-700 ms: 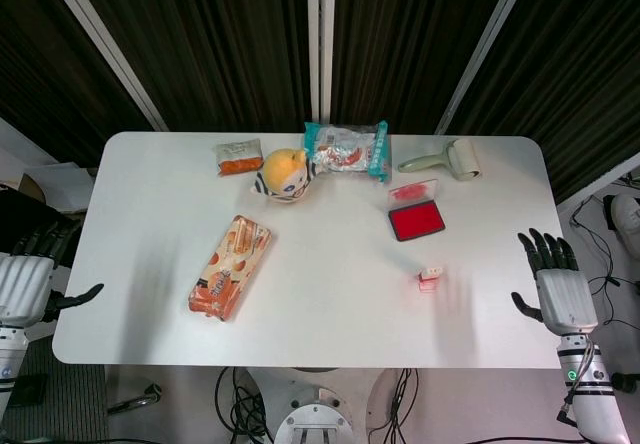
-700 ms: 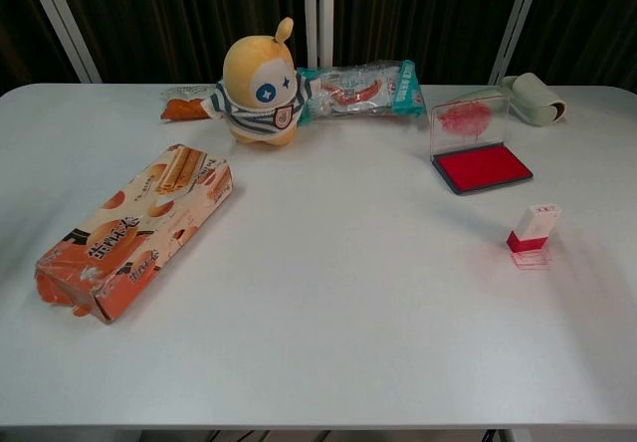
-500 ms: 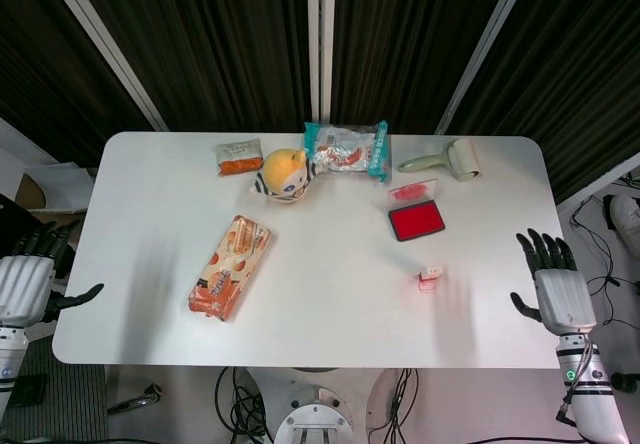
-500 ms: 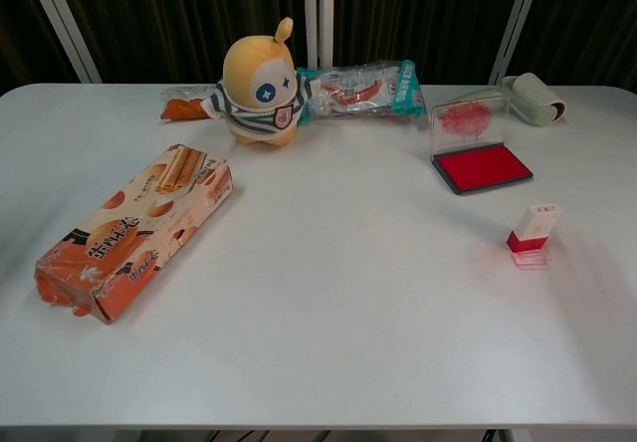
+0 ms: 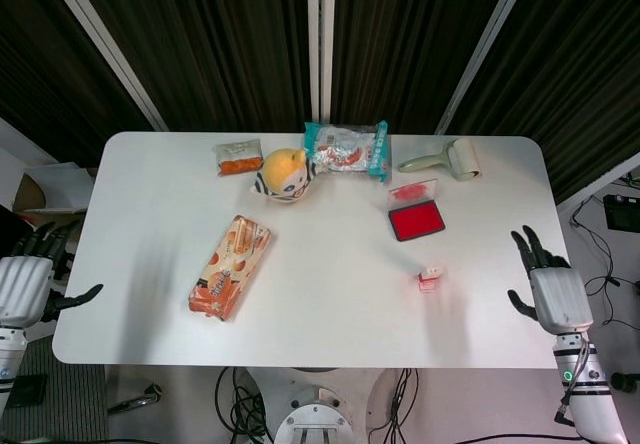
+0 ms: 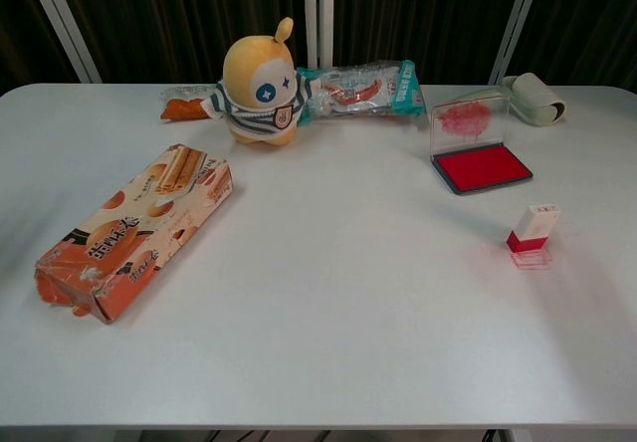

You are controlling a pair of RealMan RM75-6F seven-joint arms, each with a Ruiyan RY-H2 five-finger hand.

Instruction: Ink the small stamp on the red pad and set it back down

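Observation:
The small stamp [image 5: 431,278] [image 6: 532,231], white on top with a red base, stands on the white table, right of centre. Behind it lies the red ink pad [image 5: 416,220] [image 6: 482,167] with its clear lid raised. My right hand [image 5: 550,289] hovers off the table's right edge, fingers spread, holding nothing, well right of the stamp. Off the left edge, my left hand [image 5: 28,279] is likewise spread and empty. Neither hand shows in the chest view.
An orange biscuit box [image 5: 230,266] [image 6: 134,228] lies at the left. At the back sit a yellow plush toy [image 5: 284,174] [image 6: 261,85], a teal snack bag [image 5: 347,148] [image 6: 358,86], a small orange packet [image 5: 238,156] and a lint roller [image 5: 449,160] [image 6: 530,99].
My right hand has shifted slightly toward the table in the head view. The stamp, pad and left hand stay put.

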